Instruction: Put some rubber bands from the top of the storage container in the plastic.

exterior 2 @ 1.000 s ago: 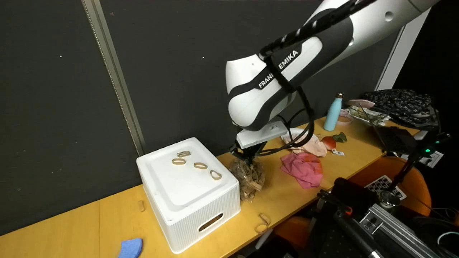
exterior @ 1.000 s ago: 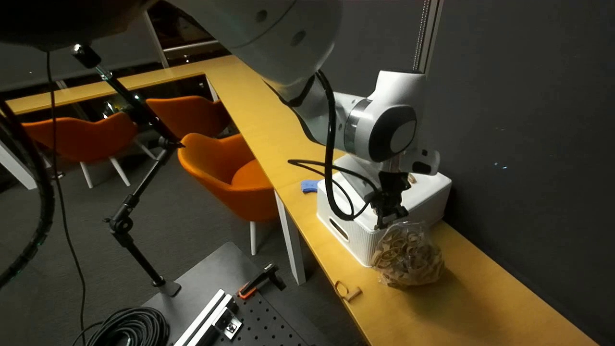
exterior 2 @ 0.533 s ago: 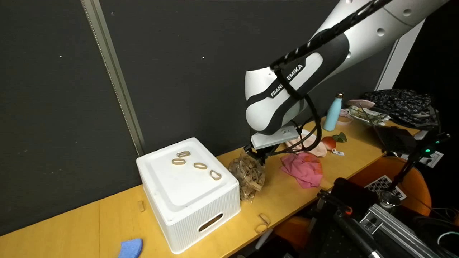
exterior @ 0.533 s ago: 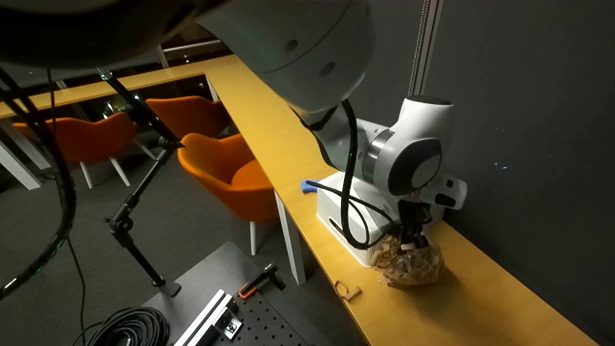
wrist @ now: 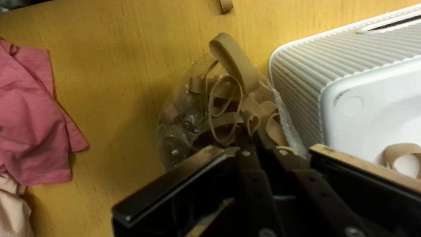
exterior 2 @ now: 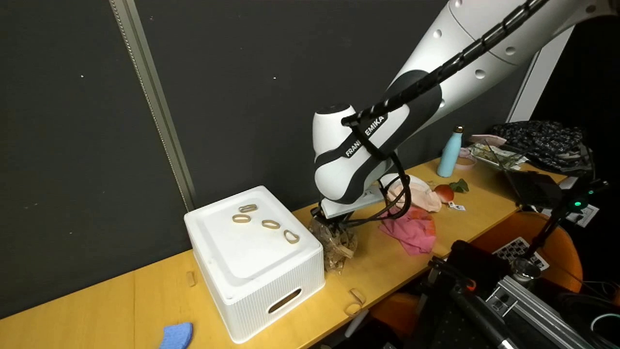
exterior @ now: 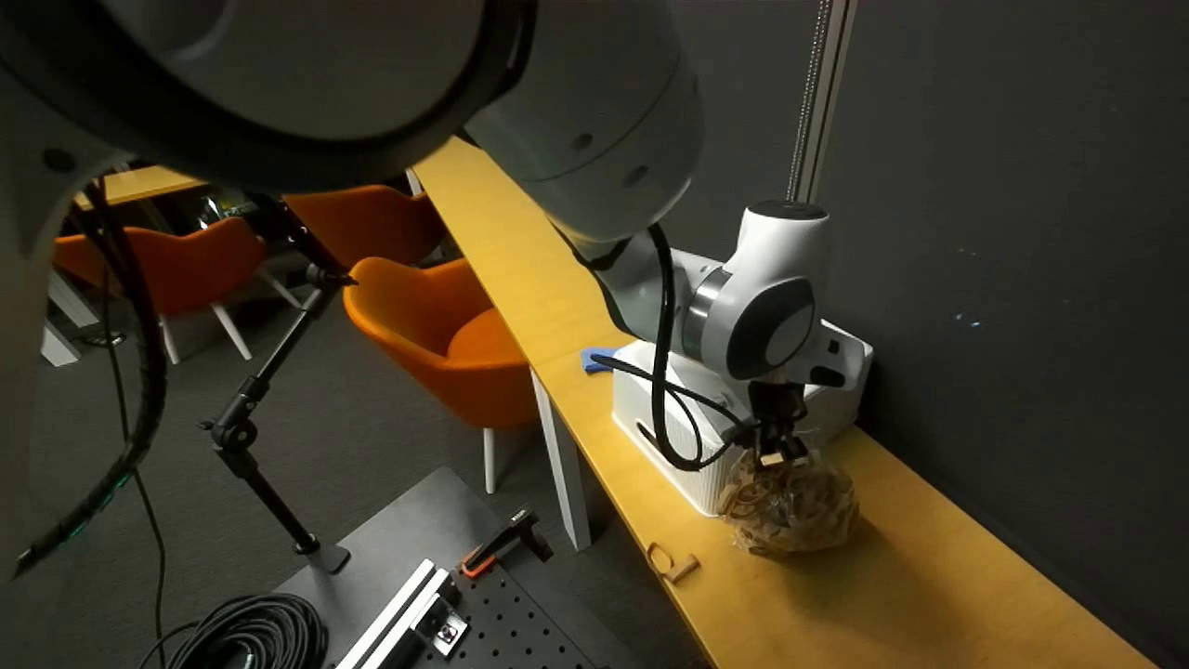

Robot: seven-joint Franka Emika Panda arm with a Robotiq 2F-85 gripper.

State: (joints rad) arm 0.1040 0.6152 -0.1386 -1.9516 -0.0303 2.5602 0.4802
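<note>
Gripper [wrist: 253, 134], one: fingers nearly together, tips at the open top of the plastic bag [exterior: 801, 513]. Plastic bag: on the table [exterior: 975, 613], just beside the storage container [exterior 2: 252, 312]. Rubber bands [exterior 2: 241, 221]: four loops, loose on the container's flat top. Step in hand, as judged: picking from the bag, grip not yet made. Next move, as judged: part the fingers, grip a loop inside the bag, lift it out to the container's top.

Rub. bands [exterior 2: 248, 208] on box [exterior 2: 237, 252], bag [exterior 2: 335, 248] adj.
</note>
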